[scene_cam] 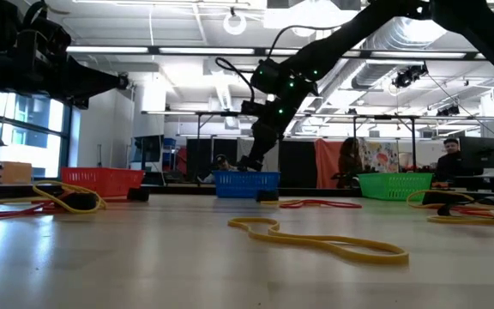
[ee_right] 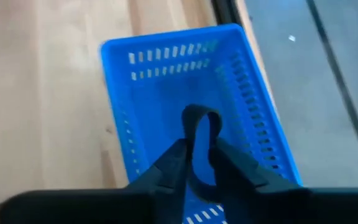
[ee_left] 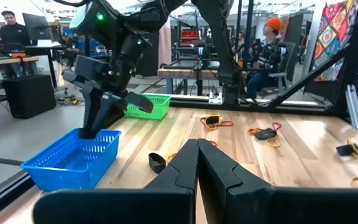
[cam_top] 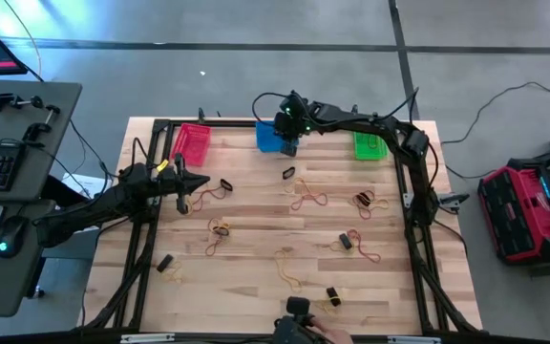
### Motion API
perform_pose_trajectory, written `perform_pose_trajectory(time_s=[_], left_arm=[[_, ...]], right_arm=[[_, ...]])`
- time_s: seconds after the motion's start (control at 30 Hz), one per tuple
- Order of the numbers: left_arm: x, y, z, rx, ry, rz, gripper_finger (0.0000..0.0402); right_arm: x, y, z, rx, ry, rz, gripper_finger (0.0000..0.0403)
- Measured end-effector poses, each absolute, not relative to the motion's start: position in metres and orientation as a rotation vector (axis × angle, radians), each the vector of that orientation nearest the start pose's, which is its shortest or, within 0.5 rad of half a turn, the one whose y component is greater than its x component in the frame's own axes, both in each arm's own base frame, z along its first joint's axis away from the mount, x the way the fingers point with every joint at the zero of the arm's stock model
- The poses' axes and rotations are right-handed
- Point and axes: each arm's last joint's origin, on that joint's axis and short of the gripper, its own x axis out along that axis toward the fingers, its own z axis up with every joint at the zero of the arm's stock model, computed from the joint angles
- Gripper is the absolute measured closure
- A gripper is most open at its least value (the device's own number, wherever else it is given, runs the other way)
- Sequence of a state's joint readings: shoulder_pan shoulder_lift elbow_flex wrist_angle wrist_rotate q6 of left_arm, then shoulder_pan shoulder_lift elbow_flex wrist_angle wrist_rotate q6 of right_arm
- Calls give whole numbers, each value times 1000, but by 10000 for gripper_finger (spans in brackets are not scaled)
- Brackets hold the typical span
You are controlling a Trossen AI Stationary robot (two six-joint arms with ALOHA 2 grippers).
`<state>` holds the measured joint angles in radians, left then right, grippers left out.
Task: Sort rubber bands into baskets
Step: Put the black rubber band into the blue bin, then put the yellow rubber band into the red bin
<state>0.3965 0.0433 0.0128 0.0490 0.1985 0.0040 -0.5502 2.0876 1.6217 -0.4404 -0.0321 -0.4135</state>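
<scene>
Nearest the viewer, loose rubber bands lie scattered over the wooden table [cam_top: 256,287]: yellow-tan loops [scene_cam: 320,242], red-orange loops [cam_top: 308,200] and short black ones [cam_top: 288,173], all still outside the baskets.

Further in, the left gripper [cam_top: 181,191] hangs well above the table's left part, its two fingers pressed together with nothing between them. A yellow-tan and red band tangle lies below its tips.

At the far edge stand three baskets in a row: red basket [cam_top: 192,143], blue basket [cam_top: 269,137], green basket [cam_top: 370,145]. The right gripper [ee_right: 196,160] hangs directly over the blue basket, fingertips pointing down into it. A black band [ee_right: 201,134] stands between the fingers as a narrow upright loop, its long axis running along the fingers and its far end poking past the tips towards the basket floor. The jaws look slightly parted, closing on the band loosely at most; whether they grip it firmly I cannot tell.

The relation that matters: the band sits at the jaws and the blue basket's open mouth lies straight below them, within its walls. A release here would likely drop the band inside. For the bands left on the table, the left arm is nearer those on the left side; the black band just short of the blue basket lies close to the right gripper.
</scene>
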Motion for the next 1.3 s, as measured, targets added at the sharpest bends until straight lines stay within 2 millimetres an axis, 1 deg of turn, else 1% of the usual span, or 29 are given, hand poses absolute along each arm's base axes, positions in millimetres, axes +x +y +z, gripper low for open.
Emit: perform_pose_trajectory(time_s=[0.17,0.3,0.43,0.53,0.6,0.7,0.73,0.8,0.87,0.9,1.03,1.13,1.2,1.3], left_arm=[[94,33,169,-1,-18,199,401],[94,33,169,-2,-18,200,401],[94,33,169,-2,-18,199,401],[94,33,169,-2,-18,195,401],[94,33,169,-2,-16,188,401],[94,32,169,-3,-14,167,401],[94,32,169,-4,-11,164,401],[95,32,168,-5,-4,164,401],[95,33,168,-7,1,163,401],[95,32,167,-8,3,162,401],[96,32,167,-16,4,152,401],[97,31,169,-16,-2,141,401],[97,29,174,-15,-10,124,401],[97,26,188,-10,-40,64,401]], right_arm=[[389,-239,200,-94,962,-341,287],[389,-238,200,-97,962,-338,267],[391,-234,201,-117,962,-321,259],[391,-224,210,-151,973,-309,270],[391,-213,221,-190,982,-292,298],[390,-193,237,-228,995,-245,371],[390,-186,242,-241,985,-218,386],[388,-170,250,-264,924,-200,391],[383,-155,253,-283,827,-205,398],[378,-147,253,-290,783,-202,400],[355,-116,242,-272,613,-212,402],[338,-99,241,-239,475,-237,402],[328,-89,238,-207,417,-253,403],[316,-78,233,-181,362,-277,403]])
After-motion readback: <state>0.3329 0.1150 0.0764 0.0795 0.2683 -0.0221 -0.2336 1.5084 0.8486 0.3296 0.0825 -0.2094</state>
